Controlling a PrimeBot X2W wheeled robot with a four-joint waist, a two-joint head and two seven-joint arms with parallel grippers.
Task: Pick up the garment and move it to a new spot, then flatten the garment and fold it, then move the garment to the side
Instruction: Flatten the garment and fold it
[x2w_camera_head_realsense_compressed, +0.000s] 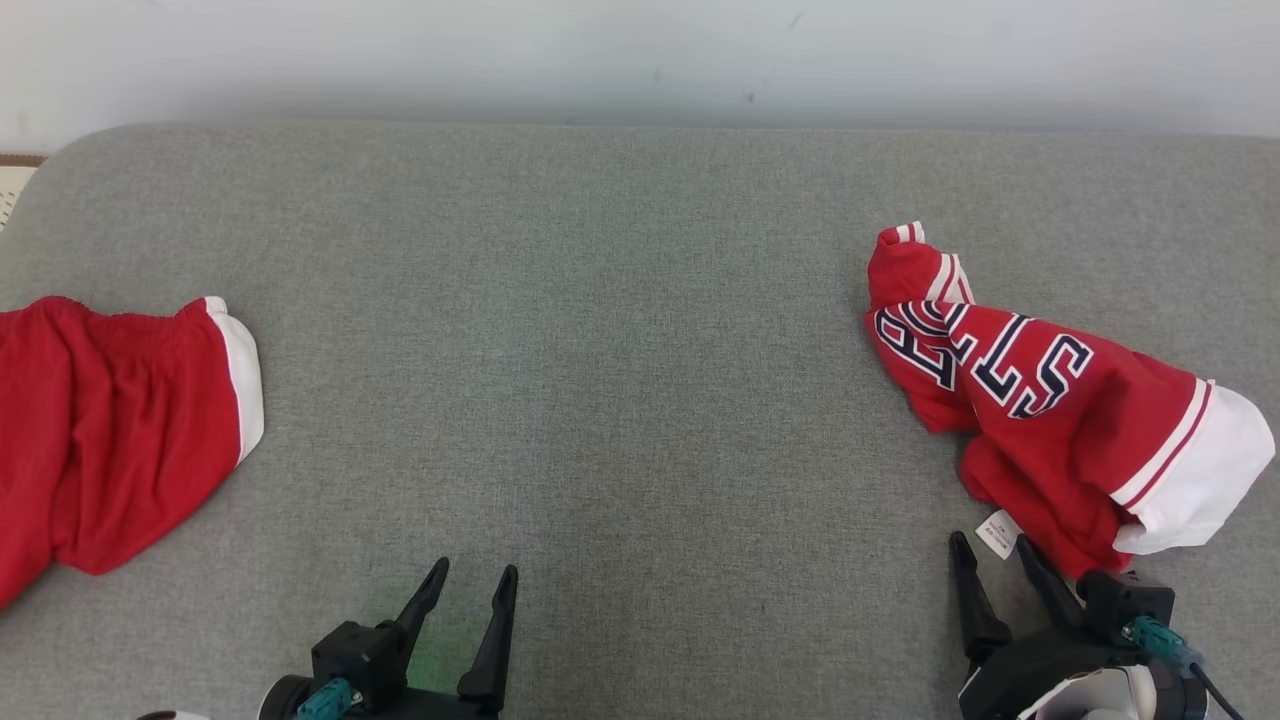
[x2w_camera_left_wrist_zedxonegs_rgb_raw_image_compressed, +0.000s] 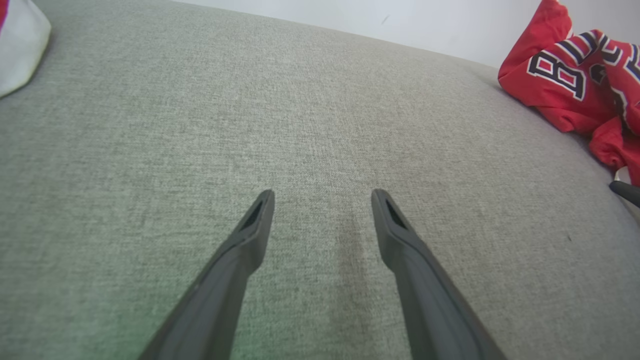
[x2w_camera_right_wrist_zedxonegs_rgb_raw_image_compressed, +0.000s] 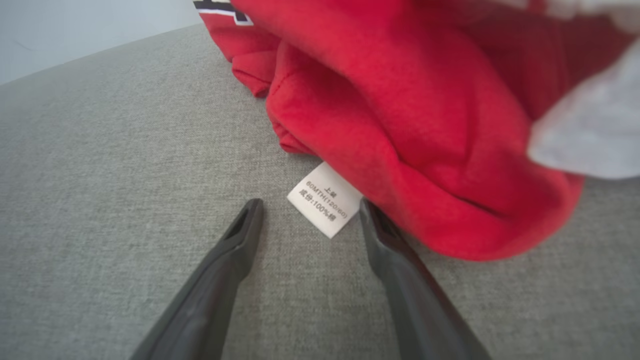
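Both stand spread and empty: left gripper (x2w_camera_head_realsense_compressed: 476, 567) over bare cushion (x2w_camera_head_realsense_compressed: 620, 350), right gripper (x2w_camera_head_realsense_compressed: 990, 540) straddling, perhaps touching, the label (x2w_camera_head_realsense_compressed: 998, 533) of the red garment (x2w_camera_head_realsense_compressed: 1060, 420).

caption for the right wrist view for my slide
Right gripper open over the grey cushion, fingers either side of the white care label at the edge of the crumpled red garment.

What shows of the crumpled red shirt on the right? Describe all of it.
The red shirt lies crumpled in a heap on the grey cushion, right side. Soft knit-looking cloth, dark white-edged letters, white bands with red stripes. A white care tag sticks out at its near edge, between the right gripper's open fingers, which hold nothing.
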